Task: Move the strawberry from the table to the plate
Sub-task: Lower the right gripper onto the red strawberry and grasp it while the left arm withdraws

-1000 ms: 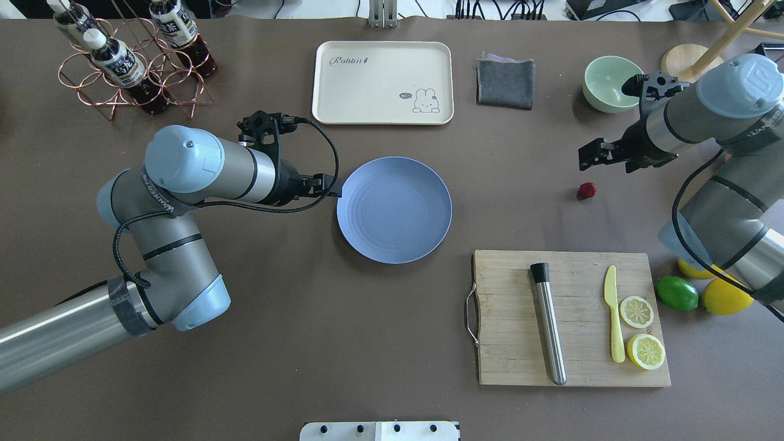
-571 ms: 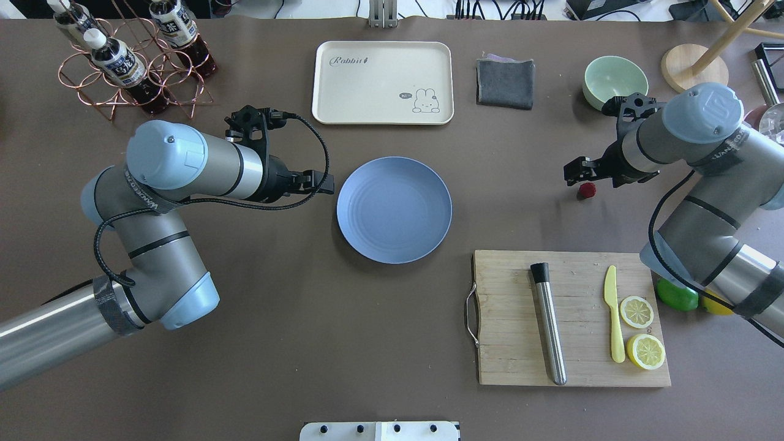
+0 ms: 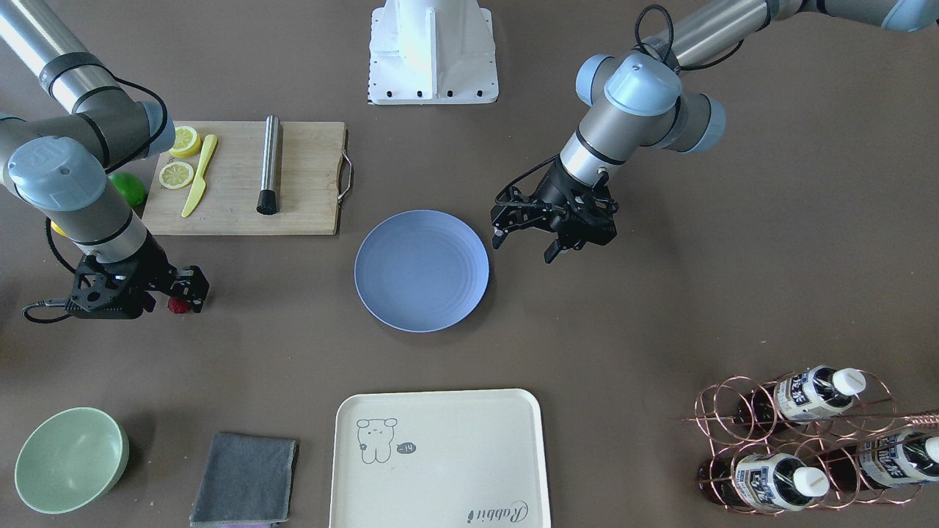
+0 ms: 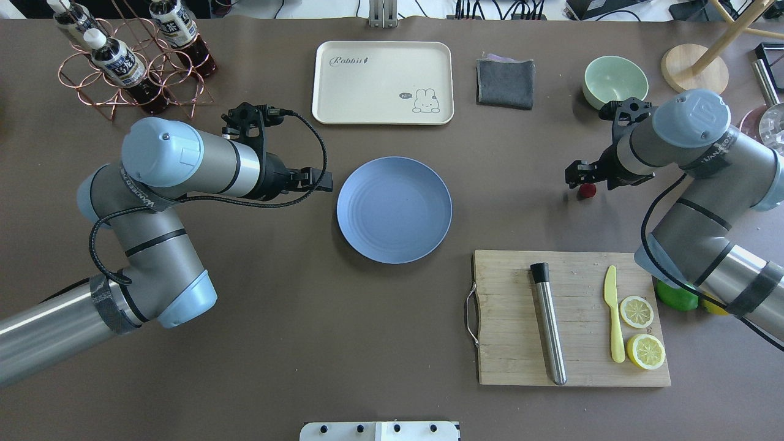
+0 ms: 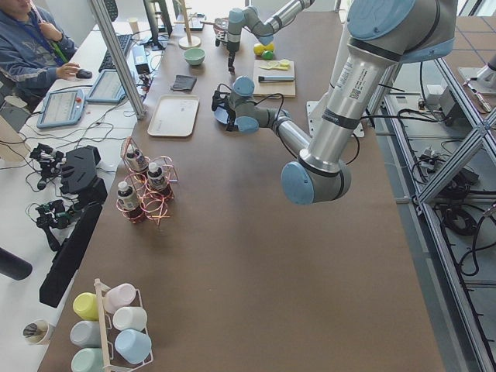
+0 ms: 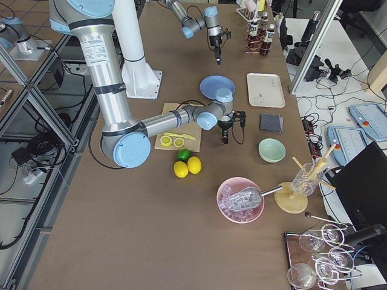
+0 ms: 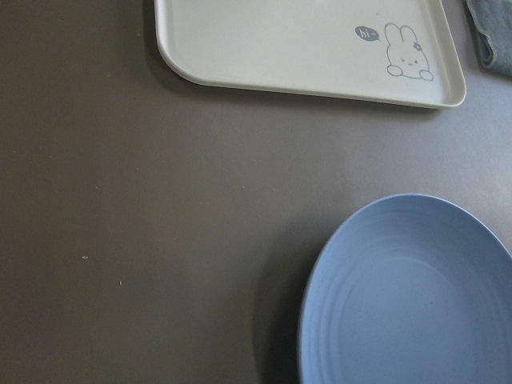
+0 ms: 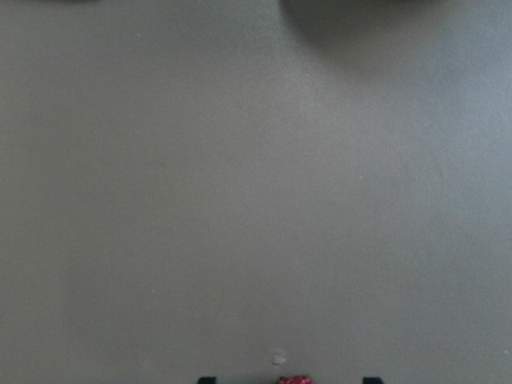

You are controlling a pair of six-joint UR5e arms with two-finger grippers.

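Right claw [image 4: 584, 182] hangs low over the table [image 4: 367, 343], closing, with the strawberry [image 4: 587, 191] sitting on the table between its fingers. The overhead view shows the berry only as a small red lump poking out just below the black finger blocks, and it does not tell how wide the fingers stand. The right wrist camera settles that. At its bottom edge two dark fingertips [image 8: 206, 380] show well apart, with the top of the red berry midway between them and bare table on each side of it, so neither tip touches it. From the camera facing the robot, the berry peeps out beside one finger, close under the wrist.

The left claw [image 3: 523, 248] hovers just beside the rim of the blue plate [image 4: 394, 210], off to the side of it. It is released. The facing camera shows its two fingers spread with nothing between them, while in the overhead view they merge into one dark shape. The left wrist camera shows no fingers at all, only a curve of the plate, bare inside, and a corner of the cream tray [image 7: 304, 48] with its rabbit print.

The plate lies well apart from the berry, near the middle of the table. The wooden board [image 4: 569, 318] lies on the side nearer the robot, between the two.
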